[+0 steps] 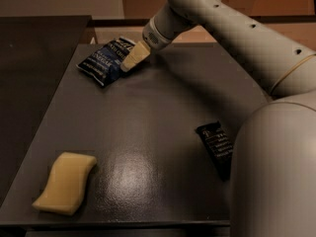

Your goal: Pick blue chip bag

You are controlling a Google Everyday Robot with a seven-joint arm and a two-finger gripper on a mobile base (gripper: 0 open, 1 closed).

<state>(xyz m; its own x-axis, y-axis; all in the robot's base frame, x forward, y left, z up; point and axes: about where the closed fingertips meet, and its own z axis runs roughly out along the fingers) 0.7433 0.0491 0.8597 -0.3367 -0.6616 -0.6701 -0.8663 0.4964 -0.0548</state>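
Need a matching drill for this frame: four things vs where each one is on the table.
1 blue chip bag
2 sponge
3 black bar
4 claw

A near-left corner of the table
B at the bag's right edge
C far-left part of the table
D right side, beside the robot's body

Pairs: 1-C, 2-A, 3-D, 4-B
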